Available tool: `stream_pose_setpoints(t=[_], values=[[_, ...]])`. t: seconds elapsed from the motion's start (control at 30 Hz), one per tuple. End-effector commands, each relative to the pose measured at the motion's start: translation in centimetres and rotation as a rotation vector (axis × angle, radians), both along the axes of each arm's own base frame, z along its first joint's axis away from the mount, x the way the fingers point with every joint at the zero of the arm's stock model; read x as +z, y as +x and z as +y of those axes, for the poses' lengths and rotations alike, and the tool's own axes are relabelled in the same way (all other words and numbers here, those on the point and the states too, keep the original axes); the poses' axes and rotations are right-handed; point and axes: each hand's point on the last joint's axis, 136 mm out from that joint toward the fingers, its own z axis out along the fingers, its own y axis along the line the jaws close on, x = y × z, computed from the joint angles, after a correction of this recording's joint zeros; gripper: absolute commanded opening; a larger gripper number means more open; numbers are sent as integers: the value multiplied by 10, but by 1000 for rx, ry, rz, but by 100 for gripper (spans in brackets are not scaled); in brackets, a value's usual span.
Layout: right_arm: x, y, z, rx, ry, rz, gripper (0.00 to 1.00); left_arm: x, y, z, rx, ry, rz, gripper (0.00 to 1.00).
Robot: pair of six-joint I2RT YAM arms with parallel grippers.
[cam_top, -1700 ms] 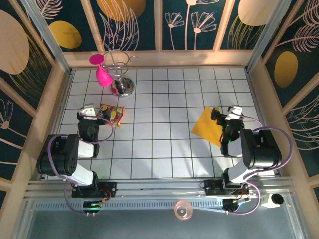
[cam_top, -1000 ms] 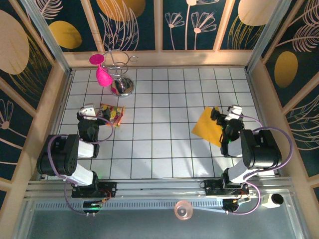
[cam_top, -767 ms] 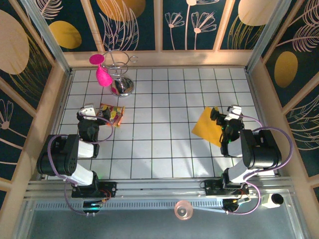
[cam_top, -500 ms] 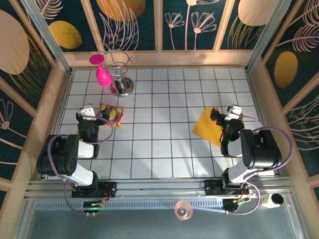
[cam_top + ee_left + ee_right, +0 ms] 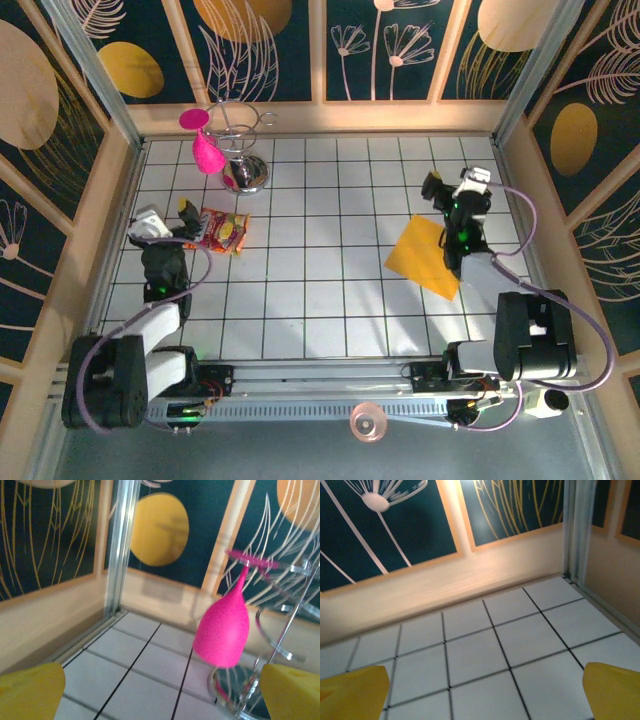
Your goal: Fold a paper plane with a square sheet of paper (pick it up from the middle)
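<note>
1: Both arms have unfolded from their tucked posture within the last half second. Your right pincer (image 5: 452,185) now reaches just past the far corner of the thin orange-yellow square sheet of paper (image 5: 425,258). Your left pincer (image 5: 168,215) has swung outward and sits just beside the crinkly red-and-yellow snack packet (image 5: 224,230).

2: Sheet status?

1: Unmoved. It lies flat on the white tiled table (image 5: 320,270), right of centre, with no crease visible and nothing touching it. Judgement: folding not begun; this reads as the opening reach.

2: Pincers?

1: Both released, jaws wide. In the wrist views the yellow pads (image 5: 352,692) sit at either edge with bare tile between them. The left wrist camera faces the pink goblet (image 5: 222,630), upside down at the chrome wire stand (image 5: 280,645); the right faces the back wall. Judgement: you will need to bring the right arm back and down over the sheet's middle.
</note>
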Motion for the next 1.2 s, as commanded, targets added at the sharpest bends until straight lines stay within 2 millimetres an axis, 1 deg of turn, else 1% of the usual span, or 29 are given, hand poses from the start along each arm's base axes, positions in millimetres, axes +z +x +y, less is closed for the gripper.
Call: stream_pose_setpoints(t=[0.0,0.07,0.13,0.17,0.2,0.27,0.3,0.37,0.47,0.57,0.67,0.73,0.83,0.93,1.03,1.17], values=[[-38,-13,22,22,130,253,99,-11,2,2,7,-191,91,99],[-36,-15,41,75,192,299,99,-10,6,-12,-75,-251,121,99],[-40,-20,60,136,267,361,99,-8,12,-43,-254,-267,155,99],[-43,-24,65,146,310,394,99,-6,14,-55,-322,-289,159,99],[-49,-29,69,155,348,428,99,-7,15,-63,-364,-332,165,99],[-61,-39,72,149,409,486,98,-12,17,-73,-415,-411,178,99],[-67,-44,72,147,433,515,98,-13,18,-81,-462,-450,180,99],[-82,-55,70,133,487,585,93,-14,20,-99,-563,-543,184,99],[-95,-66,66,122,531,637,91,-14,23,-123,-680,-658,207,98],[-109,-73,58,93,553,677,91,-22,27,-143,-721,-698,260,98],[-127,-79,54,76,575,738,91,-32,28,-172,-766,-712,334,98],[-136,-82,54,63,571,768,90,-41,28,-189,-794,-731,385,98],[-147,-82,47,27,557,790,91,-52,25,-215,-836,-737,443,97],[-157,-77,44,15,558,811,91,-63,24,-242,-876,-727,501,96],[-168,-72,38,-11,544,836,91,-71,23,-262,-910,-733,541,95],[-181,-68,29,-60,529,862,89,-76,20,-287,-967,-738,574,93]])
